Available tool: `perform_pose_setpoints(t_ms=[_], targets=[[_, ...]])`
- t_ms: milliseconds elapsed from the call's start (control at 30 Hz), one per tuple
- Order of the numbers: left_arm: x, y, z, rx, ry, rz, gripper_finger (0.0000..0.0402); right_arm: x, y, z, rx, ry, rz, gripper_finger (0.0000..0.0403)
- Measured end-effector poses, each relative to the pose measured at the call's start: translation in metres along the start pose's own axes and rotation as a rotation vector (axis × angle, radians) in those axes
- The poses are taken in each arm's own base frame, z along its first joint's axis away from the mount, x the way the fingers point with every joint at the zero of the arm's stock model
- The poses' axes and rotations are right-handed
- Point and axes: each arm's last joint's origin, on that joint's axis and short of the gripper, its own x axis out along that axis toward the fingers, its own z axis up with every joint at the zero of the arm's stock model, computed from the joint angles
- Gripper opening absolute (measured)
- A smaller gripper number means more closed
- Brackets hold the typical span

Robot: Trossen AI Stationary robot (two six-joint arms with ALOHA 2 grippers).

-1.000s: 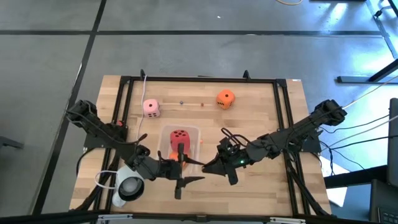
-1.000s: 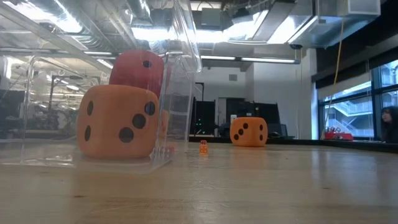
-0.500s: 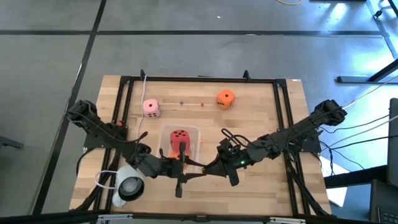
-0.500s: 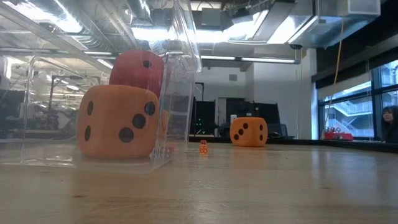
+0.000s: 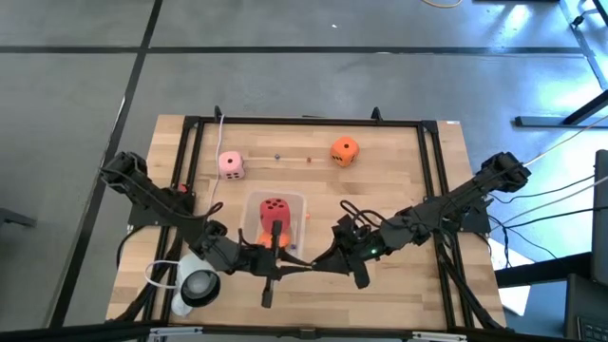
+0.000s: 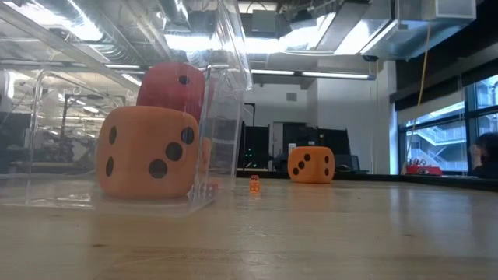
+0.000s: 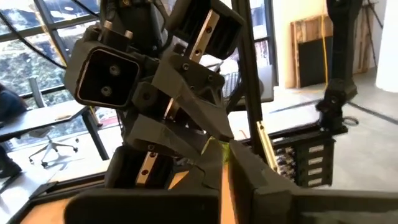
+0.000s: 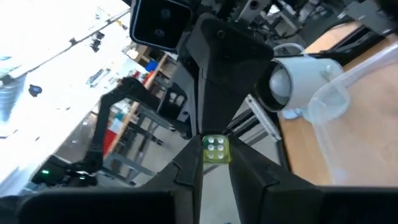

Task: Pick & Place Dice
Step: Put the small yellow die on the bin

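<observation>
Handover at table front: right gripper (image 8: 216,163) grasps a tiny green die (image 8: 216,149); left gripper (image 7: 225,163) clenched, seemingly on the same die. Next: left opens again. Behind them, red die (image 5: 275,207) in clear bin (image 5: 302,201); pink die (image 5: 230,164) and orange die (image 5: 344,150) beyond, unpicked.

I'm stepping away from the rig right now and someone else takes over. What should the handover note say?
Right end effector: closed on a small green die, in front of the clear box.
Left end effector: shut, tip to tip with the right at that die; which one carries it is unclear.
Done: red die sits atop an orange die in the box.
Left: pink die and second orange die on the table's far side.
</observation>
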Motion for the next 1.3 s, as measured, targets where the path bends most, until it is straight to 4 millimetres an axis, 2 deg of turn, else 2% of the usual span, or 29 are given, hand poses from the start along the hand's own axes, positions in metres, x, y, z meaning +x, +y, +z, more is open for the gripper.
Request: perform_pose_setpoints(t_ms=[100,267,800,933,1167,1300], targets=[[0.0001,0.0002,0.0000,-0.003,0.000,0.000,0.0003,0.0001,0.0000,0.0004,0.006,-0.004,0.001,0.0076],[0.0001,0.0002,0.0001,-0.001,-0.001,0.000,0.0002,0.0001,0.0000,0.0007,0.010,-0.013,-0.004,0.0046],[0.0004,0.0002,0.0001,-0.004,-0.004,-0.020,0.0009,0.0005,0.0005,0.0019,0.025,-0.042,-0.005,0.0046],[0.0005,-0.0004,0.0004,-0.005,-0.009,-0.043,0.0045,0.0006,0.0012,0.0023,0.028,-0.046,0.003,0.0046],[0.0006,-0.0004,0.0002,-0.056,-0.007,-0.040,0.0148,0.0006,0.0010,0.0027,0.029,-0.049,0.001,0.0046],[0.0009,0.0002,0.0006,-0.058,-0.010,-0.014,0.0190,0.0007,0.0018,0.0041,0.032,-0.066,0.008,0.0046]])
